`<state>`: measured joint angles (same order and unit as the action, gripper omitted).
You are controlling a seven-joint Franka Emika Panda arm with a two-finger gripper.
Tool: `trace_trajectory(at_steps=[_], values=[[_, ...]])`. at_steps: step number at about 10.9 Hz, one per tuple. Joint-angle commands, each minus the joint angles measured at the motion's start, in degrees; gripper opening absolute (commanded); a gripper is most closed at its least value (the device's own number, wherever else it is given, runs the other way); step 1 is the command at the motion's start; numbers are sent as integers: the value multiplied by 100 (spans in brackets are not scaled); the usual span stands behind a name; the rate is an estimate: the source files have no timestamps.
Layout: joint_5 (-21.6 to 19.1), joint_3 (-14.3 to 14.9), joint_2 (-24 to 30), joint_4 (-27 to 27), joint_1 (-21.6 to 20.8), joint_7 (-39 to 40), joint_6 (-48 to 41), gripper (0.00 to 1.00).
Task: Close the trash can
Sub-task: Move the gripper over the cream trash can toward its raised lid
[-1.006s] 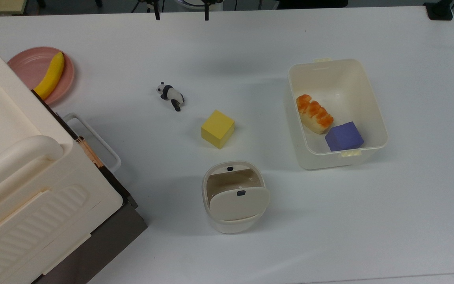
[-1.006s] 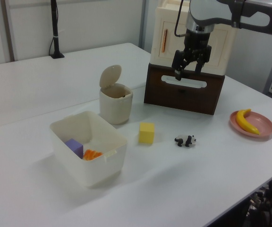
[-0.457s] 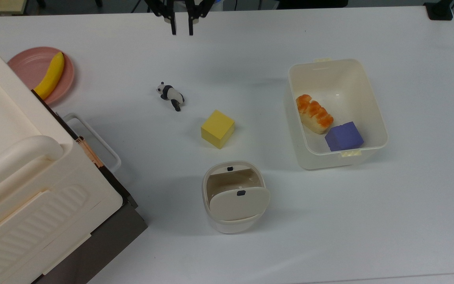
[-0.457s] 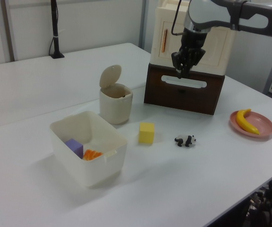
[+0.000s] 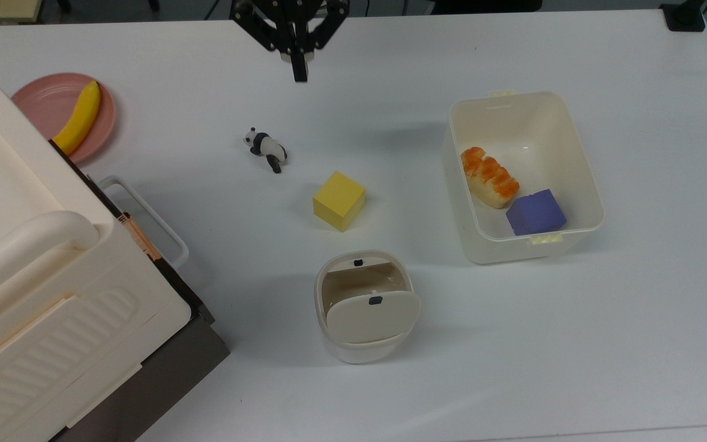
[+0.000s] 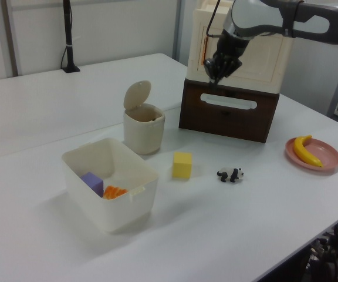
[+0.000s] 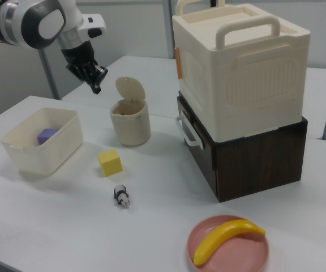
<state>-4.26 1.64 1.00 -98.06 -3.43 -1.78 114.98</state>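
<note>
The trash can (image 5: 336,344) is a small cream bin near the table's front edge in the top view. Its beige flap lid (image 5: 370,317) stands raised, so the inside shows. The left view has the trash can (image 6: 144,130) with its lid (image 6: 137,94) upright, and the right view shows the trash can (image 7: 130,123) with the lid (image 7: 130,89) tipped back. My gripper (image 5: 299,72) hangs in the air near the table's far edge, well away from the bin. Its fingers are shut with nothing between them. In the left view the gripper (image 6: 214,78) is up and right of the bin, and in the right view the gripper (image 7: 97,86) is up and left of it.
A yellow cube (image 5: 339,200) and a toy panda (image 5: 266,148) lie between gripper and bin. A cream tub (image 5: 587,184) holds bread (image 5: 489,177) and a purple block (image 5: 536,212). A banana (image 5: 78,118) lies on a pink plate (image 5: 43,101). A big cream box (image 7: 239,68) sits on a dark drawer unit (image 7: 253,153).
The fingers went from apart to shut. The gripper moved further into the top view, toward the table's middle, and shifted left and slightly up in the left view. Nothing else moved.
</note>
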Motion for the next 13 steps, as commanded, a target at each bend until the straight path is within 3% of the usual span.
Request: trace_trajectory(at_steps=[1,3,7,13], values=[[-163,-144,-975,1057,-96,-33,891,0],[-119,-356,-1661,1753,-79,-24,1873,0],[285,-418,-2261,1904,-210,169,3737,0],[1032,-322,-3211,2423,-360,169,4427,0]])
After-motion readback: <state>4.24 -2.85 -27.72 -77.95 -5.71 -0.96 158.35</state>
